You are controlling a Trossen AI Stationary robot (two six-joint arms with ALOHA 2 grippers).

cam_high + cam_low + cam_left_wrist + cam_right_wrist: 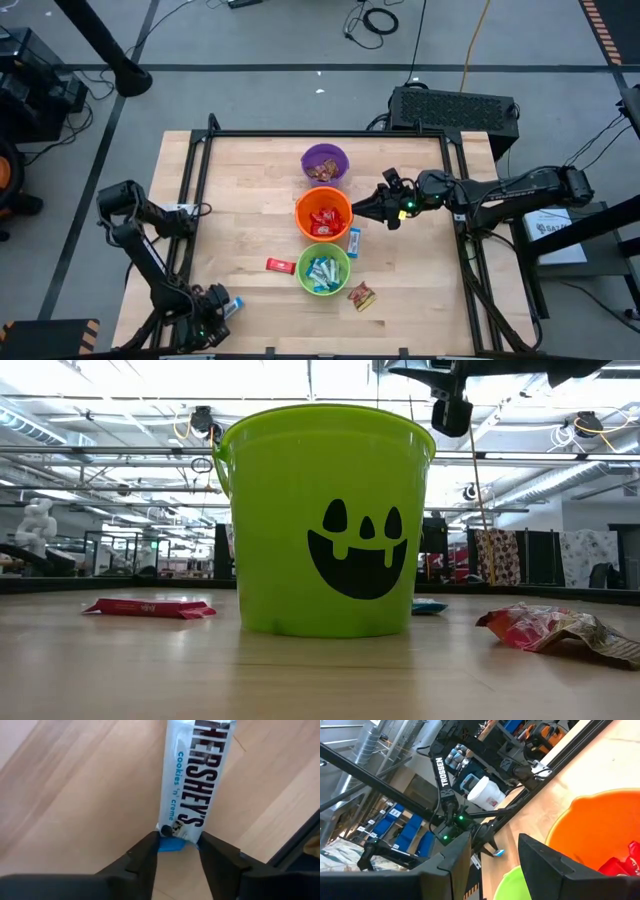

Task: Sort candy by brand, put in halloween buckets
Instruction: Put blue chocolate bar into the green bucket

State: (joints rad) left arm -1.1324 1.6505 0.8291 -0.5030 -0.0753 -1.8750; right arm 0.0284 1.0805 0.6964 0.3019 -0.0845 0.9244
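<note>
High view looked straight down on the whole table (250,170) from well above, both arms in frame. Low view sat at tabletop level, very near the green bucket (325,520), facing level across the wood into the room behind. Left wrist view pointed down at the tabletop from close up, a white candy bar (197,775) filling the middle. Right wrist view looked slantwise over the orange bucket (600,825) rim toward the far table edge and the other arm. High and low views shared the green bucket, the red bar (150,607) and the crumpled wrapper (555,630).
</note>
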